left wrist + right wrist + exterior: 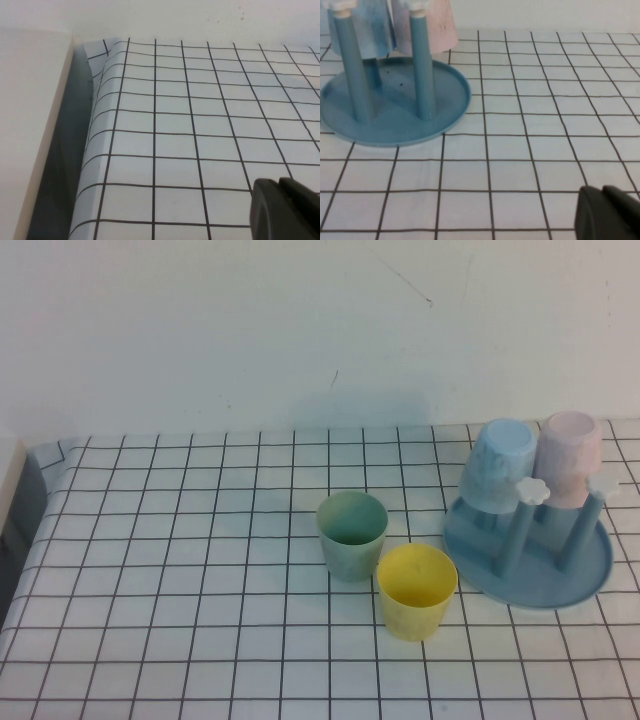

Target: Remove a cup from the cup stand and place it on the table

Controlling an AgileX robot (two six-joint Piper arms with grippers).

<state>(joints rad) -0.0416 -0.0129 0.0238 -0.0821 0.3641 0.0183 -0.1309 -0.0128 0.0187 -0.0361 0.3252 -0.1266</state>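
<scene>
Yellow cup (417, 591) stands upright on the table (180, 570), nearest the robot, just beside the pale green tumbler (352, 534) behind it. Cup stand (560, 575) sits right of them, holding an inverted light blue tumbler (502, 464) and pink tumbler (570, 457) on pegs. Left gripper (285, 210) and right gripper (607, 214) hover over bare cloth, only partly visible; both pincers are shut and empty.

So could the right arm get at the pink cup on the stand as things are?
Probably yes. The right end effector sits low over the table beside the stand, with bare cloth between. The pink cup hangs on a rear peg behind an empty peg, so approaching from above looks easier. The left end effector is far away.
</scene>
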